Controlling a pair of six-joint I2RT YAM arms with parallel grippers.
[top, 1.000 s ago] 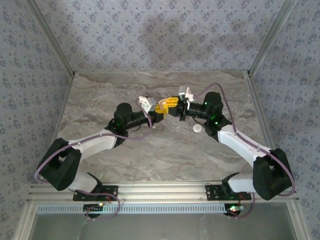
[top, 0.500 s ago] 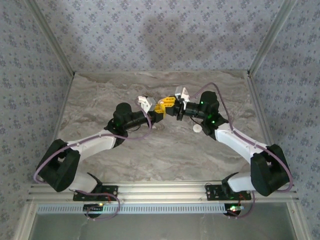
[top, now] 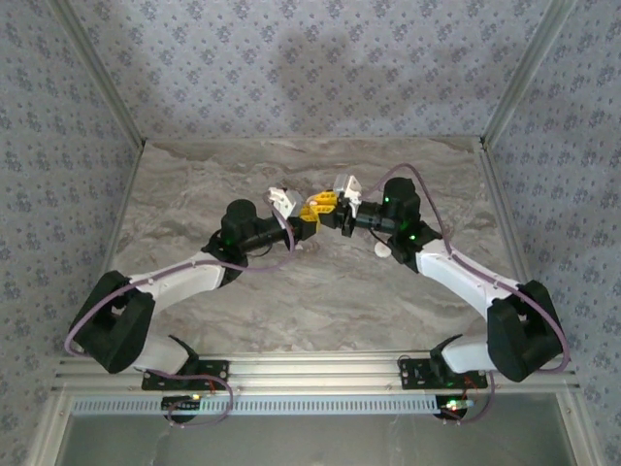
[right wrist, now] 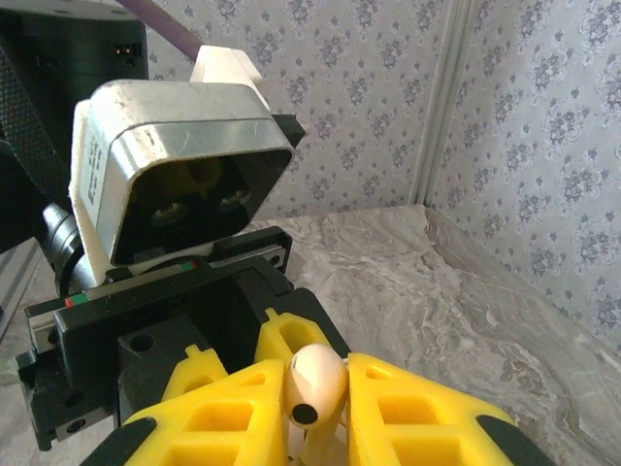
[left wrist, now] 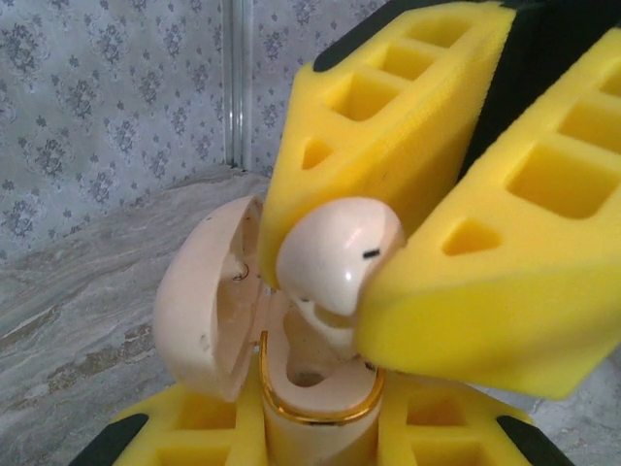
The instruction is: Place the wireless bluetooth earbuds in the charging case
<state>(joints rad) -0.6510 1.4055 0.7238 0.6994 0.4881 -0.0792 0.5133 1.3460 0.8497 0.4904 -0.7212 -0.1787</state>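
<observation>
My left gripper (left wrist: 315, 432) is shut on the charging case (left wrist: 315, 383), a peach case with a gold rim, held upright with its lid (left wrist: 204, 301) swung open to the left. Just above the case's hollow hangs one of the wireless bluetooth earbuds (left wrist: 335, 252), pale and glossy, its stem pointing down into the opening. My right gripper (right wrist: 315, 413) is shut on that earbud (right wrist: 315, 383), pinched between its yellow fingers (right wrist: 427, 413). In the top view the left gripper (top: 312, 216) and the right gripper (top: 330, 204) meet tip to tip above the table's middle.
A white round disc (top: 383, 249) lies on the marble table (top: 194, 194) beside the right arm. Patterned walls close the table at the back and sides. The left wrist's camera housing (right wrist: 179, 175) looms close ahead in the right wrist view.
The right arm has shifted slightly left and down, bringing its gripper and the earbud closer against the left gripper's case. The left arm has stayed put.
</observation>
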